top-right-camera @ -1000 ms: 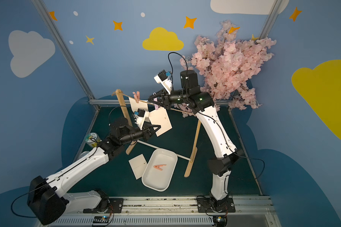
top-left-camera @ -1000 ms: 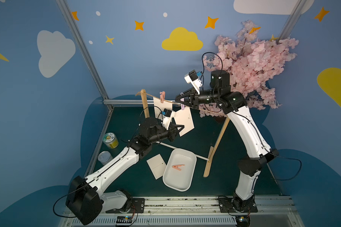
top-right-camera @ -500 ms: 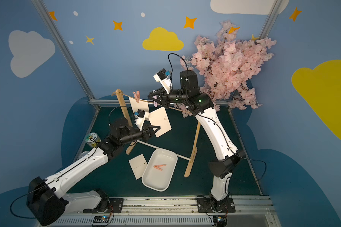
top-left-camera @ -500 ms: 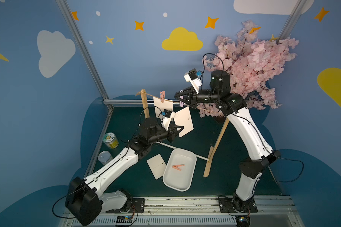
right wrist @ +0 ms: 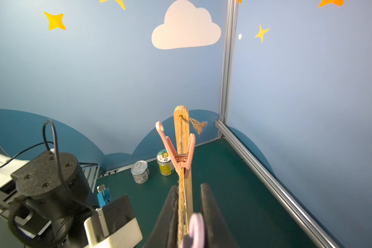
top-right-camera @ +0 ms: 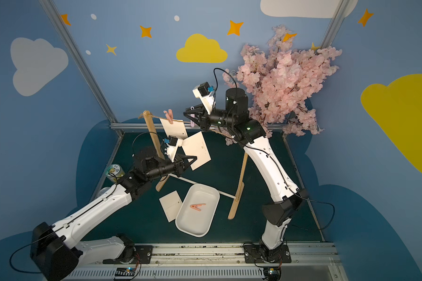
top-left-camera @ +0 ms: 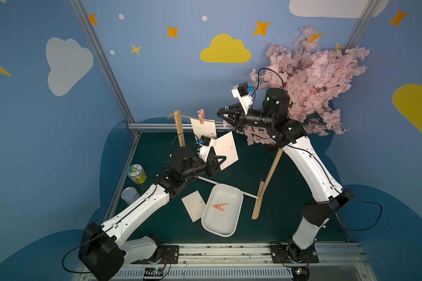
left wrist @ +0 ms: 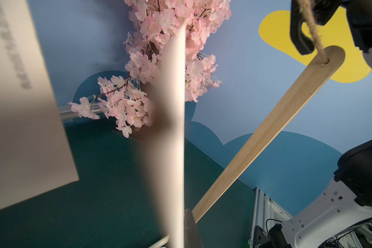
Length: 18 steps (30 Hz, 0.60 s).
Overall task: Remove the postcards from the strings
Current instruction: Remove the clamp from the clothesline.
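Note:
My left gripper (top-left-camera: 223, 159) (left wrist: 180, 214) is shut on the lower edge of one tilted cream postcard (top-left-camera: 225, 150) (left wrist: 174, 128), which hangs free below the strings (top-left-camera: 188, 117) (right wrist: 181, 193). Above it, my right gripper (top-left-camera: 220, 114) (right wrist: 189, 189) is shut on a lilac clothespin (top-left-camera: 225, 120) (right wrist: 194, 227), with the twine running between its fingers. A second postcard (top-left-camera: 204, 129) (left wrist: 19, 107) still hangs from the twine under a pink clothespin (top-left-camera: 201, 116) (right wrist: 180, 154). A third postcard (top-left-camera: 193, 205) lies flat on the green floor.
A white tray (top-left-camera: 229, 228) next to the flat card holds an orange clothespin (top-left-camera: 220, 206). Two wooden uprights (top-left-camera: 180, 131) (top-left-camera: 268, 180) joined by a white rod (top-left-camera: 247, 194) carry the twine. Two cans (top-left-camera: 137, 174) (top-left-camera: 129, 195) stand by the left wall; pink blossom (top-left-camera: 314, 80) fills the back right.
My right gripper has risen with the lilac clothespin, which has come off the card's top edge. My left gripper keeps its hold on that card and has barely moved.

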{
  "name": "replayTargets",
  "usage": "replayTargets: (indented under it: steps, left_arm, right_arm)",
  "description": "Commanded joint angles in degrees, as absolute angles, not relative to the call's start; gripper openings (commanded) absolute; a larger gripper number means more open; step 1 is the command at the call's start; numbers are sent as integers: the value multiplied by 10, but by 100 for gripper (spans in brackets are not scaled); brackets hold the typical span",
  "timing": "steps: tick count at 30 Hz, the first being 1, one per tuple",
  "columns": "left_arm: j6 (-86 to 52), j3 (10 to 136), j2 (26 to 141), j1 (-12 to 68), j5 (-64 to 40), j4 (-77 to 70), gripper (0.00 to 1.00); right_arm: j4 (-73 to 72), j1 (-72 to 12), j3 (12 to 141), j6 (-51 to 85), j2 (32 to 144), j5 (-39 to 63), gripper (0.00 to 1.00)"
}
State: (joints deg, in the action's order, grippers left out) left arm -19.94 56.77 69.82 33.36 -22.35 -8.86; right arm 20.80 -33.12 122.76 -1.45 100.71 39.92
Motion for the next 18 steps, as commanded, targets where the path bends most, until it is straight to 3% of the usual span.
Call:
replayTargets:
  steps: [1,18]
  left_arm:
    - [-201,560,686,330,-221,-84,3]
    - [-208,544,673,331,-216,-87,3]
  right_arm:
    - [161,-335,1213,-10,981,382,0]
    - [139,-346,1174,-22,982,371,0]
